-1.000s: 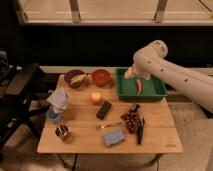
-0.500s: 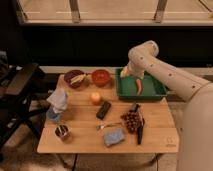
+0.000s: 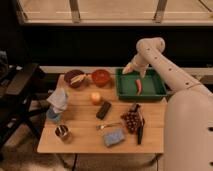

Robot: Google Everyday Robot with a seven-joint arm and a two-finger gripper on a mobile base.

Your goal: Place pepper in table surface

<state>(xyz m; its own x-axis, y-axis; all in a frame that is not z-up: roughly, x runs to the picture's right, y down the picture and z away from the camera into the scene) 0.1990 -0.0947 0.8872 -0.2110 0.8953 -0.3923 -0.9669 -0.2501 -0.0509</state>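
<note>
The pepper (image 3: 139, 85), slim and red-orange, lies inside the green bin (image 3: 155, 92) at the back right of the table surface (image 3: 85, 120). My gripper (image 3: 131, 69) hangs over the bin's back left corner, a little up and left of the pepper and apart from it. Its fingers look open with nothing between them. The white arm reaches in from the right and fills the lower right of the view.
A dark bowl (image 3: 75, 78) and a red bowl (image 3: 101, 77) stand at the back. An orange fruit (image 3: 95, 98), a black block (image 3: 104, 110), grapes (image 3: 132, 121), a blue sponge (image 3: 114, 137), a cup (image 3: 62, 132) and a blue cloth (image 3: 57, 101) are spread over the slats. A black chair (image 3: 20, 90) stands at left.
The arm's elbow has swung toward the camera at right. The gripper has stayed over the bin's back left, lowering slightly. The pepper has not moved.
</note>
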